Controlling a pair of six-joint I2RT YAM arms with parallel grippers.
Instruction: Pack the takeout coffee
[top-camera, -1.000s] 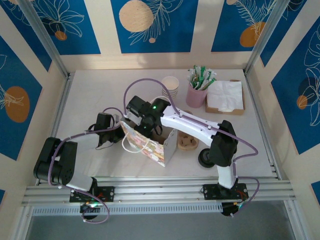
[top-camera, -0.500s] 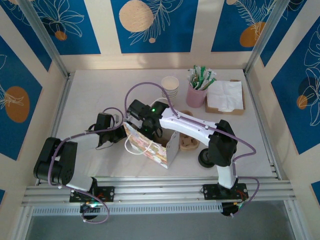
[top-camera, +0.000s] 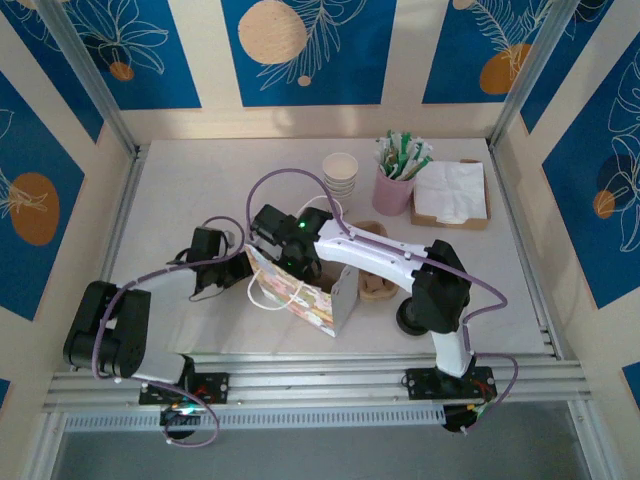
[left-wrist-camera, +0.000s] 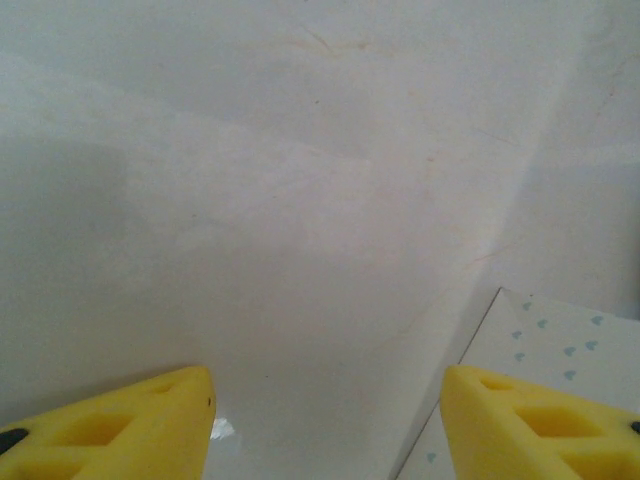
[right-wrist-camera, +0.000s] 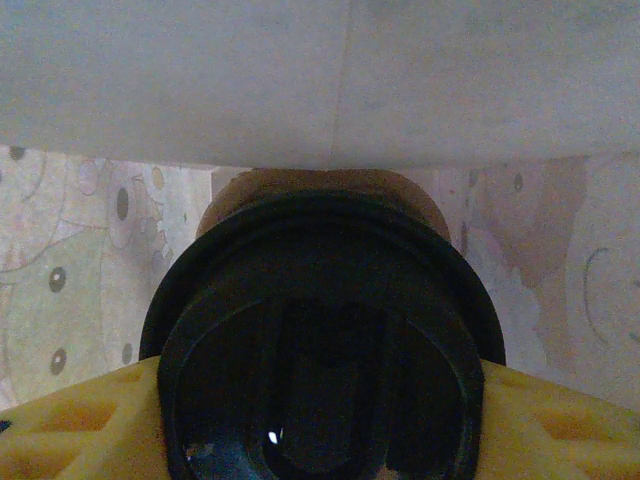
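**Top view.** The right arm (top-camera: 380, 250) reaches from its base leftward across the desk (top-camera: 200, 190) to a printed paper bag (top-camera: 305, 295), which stands open near the desk's centre. The arm's wrist sits at the bag's mouth. The left arm (top-camera: 160, 280) lies low over the desk, and its tip is just beside the bag's left edge, near a white handle loop (top-camera: 262, 290). A brown carrier (top-camera: 378, 288) rests just right of the bag, partly under the right arm. Along the far side, well apart from the bag, stand a stack of lidless cups (top-camera: 340, 172), a pink cup of packets (top-camera: 393, 190) and a tray of napkins (top-camera: 450, 192).

**Right wrist view.** The right jaws are clamped on the coffee (right-wrist-camera: 320, 340). The yellow fingers (right-wrist-camera: 70, 420) press against the black lid from either side. The lid faces the camera, and the brownish cup body shows just beyond its rim. The coffee is inside the bag (right-wrist-camera: 60, 250): faintly printed walls show to its left and right, with a plain pale panel above.

**Left wrist view.** The left jaws stand apart with nothing between them. The yellow fingers (left-wrist-camera: 130, 420) frame bare desk (left-wrist-camera: 300, 200). A corner of the bag (left-wrist-camera: 560, 340), white with small blue marks, lies just beside the finger at the right of the frame.
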